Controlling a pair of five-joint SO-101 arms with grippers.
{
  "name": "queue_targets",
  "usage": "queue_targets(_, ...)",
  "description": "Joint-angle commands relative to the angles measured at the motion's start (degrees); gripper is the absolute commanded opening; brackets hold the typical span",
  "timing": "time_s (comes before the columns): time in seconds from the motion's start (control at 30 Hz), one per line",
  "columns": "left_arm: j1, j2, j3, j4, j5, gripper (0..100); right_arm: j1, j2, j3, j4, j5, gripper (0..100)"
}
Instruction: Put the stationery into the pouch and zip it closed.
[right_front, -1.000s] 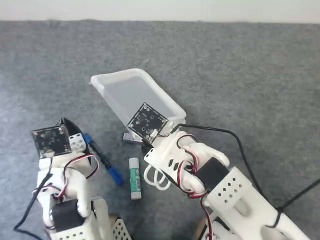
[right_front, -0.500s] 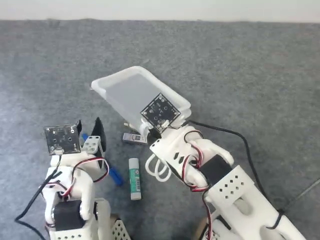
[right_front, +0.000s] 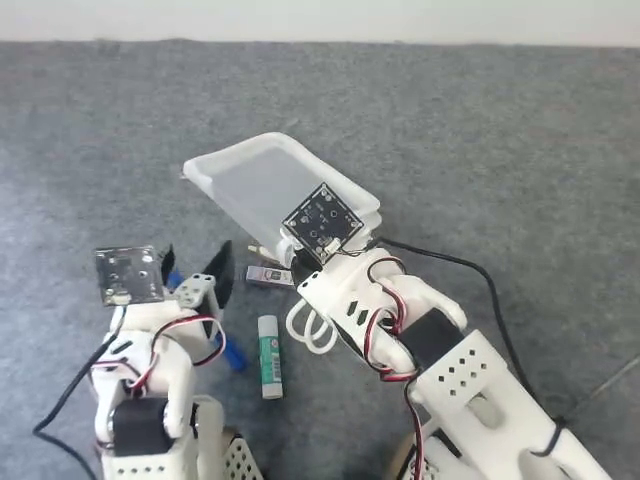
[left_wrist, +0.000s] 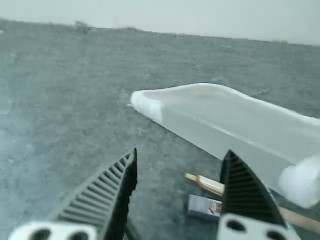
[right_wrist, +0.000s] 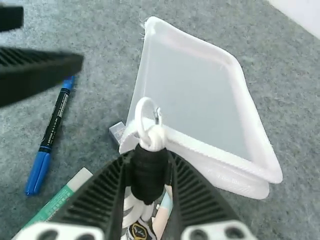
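Overhead, the left gripper (right_front: 195, 283) is seen with its jaws spread wide and nothing between them. The blue marker (right_front: 231, 352) lies just beneath and behind it, partly hidden by the arm, and the glue stick (right_front: 269, 356) lies near, on the side toward the other arm. A small box (right_front: 268, 276) rests between the two arms' tips, and the translucent pouch (right_front: 262, 180) lies ahead of both on the grey carpet (right_front: 500, 150).

From the left wrist, the left gripper (left_wrist: 180, 180) is shown open and empty. The small box (left_wrist: 204, 206) and a pencil (left_wrist: 204, 183) are found just ahead of its tips, the pouch (left_wrist: 225, 125) farther ahead.

From the right wrist, the right gripper (right_wrist: 147, 159) is seen clamped on a dark tab at the edge of the pouch (right_wrist: 192, 95), with a white ring (right_wrist: 146, 122) standing just beyond its tips. The blue marker (right_wrist: 50, 135) and glue stick (right_wrist: 55, 202) lie off to one side of it.

Nothing can be made out inside the pouch, so no item is judged packed. All the stationery is left to be loaded, and the zip to be closed.
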Motion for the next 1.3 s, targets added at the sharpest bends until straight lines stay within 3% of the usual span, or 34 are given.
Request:
queue_targets(0.0,3.6,0.53,-0.75,0.35,1.23,27,0.57,-2.68,-0.35,-1.54,-0.44,0.6)
queue_targets(0.63,13.19,0.44,-1.01,2.81,1.23,27,-0.04,-2.59,1.05,-4.44,1.67,0.6)
queue_targets(1.07,12.84,0.44,5.85,-5.36,0.79,27,-3.65,-3.12,0.97,-3.12,1.67,0.6)
queue_targets(1.27,11.87,0.44,5.93,-5.36,0.79,27,-4.0,-3.12,0.88,-1.01,2.02,0.6)
